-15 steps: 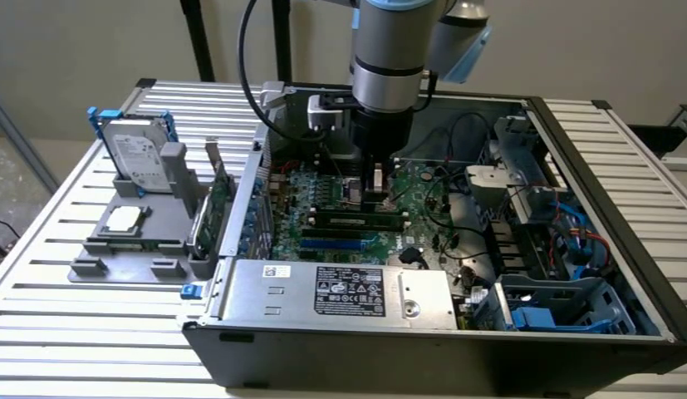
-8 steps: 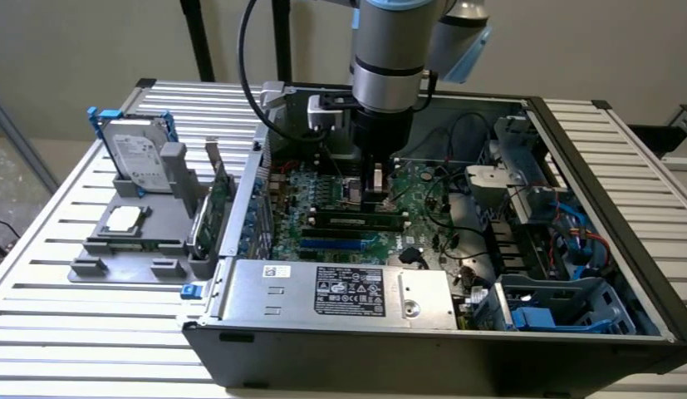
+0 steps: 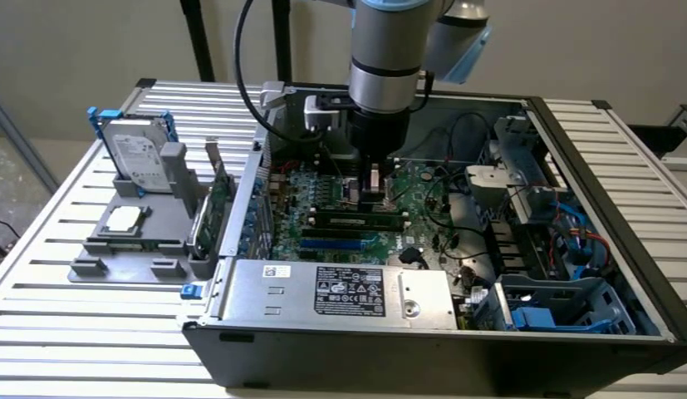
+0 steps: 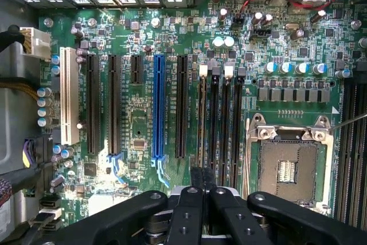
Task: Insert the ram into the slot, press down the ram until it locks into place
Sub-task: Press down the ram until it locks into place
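Note:
In the exterior view the ram (image 3: 355, 222), a long dark stick with a pale label, stands on edge along the motherboard inside the open case. My gripper (image 3: 373, 193) comes straight down just above its far side. In the wrist view the fingertips (image 4: 195, 177) lie pressed together with nothing between them, so my gripper (image 4: 201, 171) is shut. It hangs over the near end of the parallel black memory sockets. The slot (image 4: 202, 119) nearest the black expansion slots shows a thin brownish line along it, the ram's top edge. I cannot tell whether the fingertips touch the ram.
A square silver processor socket (image 4: 287, 164) lies beside the memory sockets, and a blue slot (image 4: 159, 107) lies on the other side. A silver power supply (image 3: 337, 291) fills the case's near side. A green card (image 3: 218, 208) and a hard drive (image 3: 138, 158) stand outside the case, at the exterior view's left.

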